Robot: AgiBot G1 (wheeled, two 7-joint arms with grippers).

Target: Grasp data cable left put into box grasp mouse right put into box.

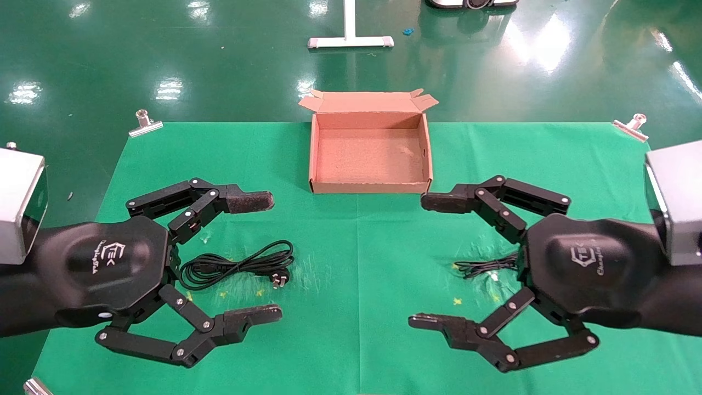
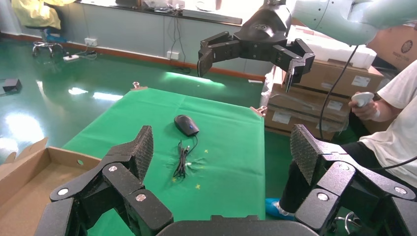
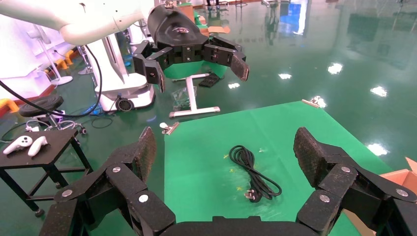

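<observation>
The brown cardboard box [image 1: 368, 122] stands open and empty at the far middle of the green cloth. The data cable [image 1: 236, 266], a coiled black cord with a pronged plug, lies left of centre, below my open left gripper [image 1: 272, 257]; it also appears in the right wrist view [image 3: 253, 172]. My right gripper [image 1: 419, 260] hangs open above the right side. It hides the mouse in the head view, where only the thin wire [image 1: 485, 267] shows. The left wrist view shows the mouse [image 2: 186, 125] on the cloth with its wire [image 2: 182, 160] bundled beside it.
Metal clips [image 1: 145, 123] [image 1: 630, 127] pin the cloth at the far corners. A white stand [image 1: 350, 38] is on the floor behind the table. A seated person [image 2: 388, 113] is off the table's near side, and stacked cartons [image 2: 339, 78] are beyond its near right corner.
</observation>
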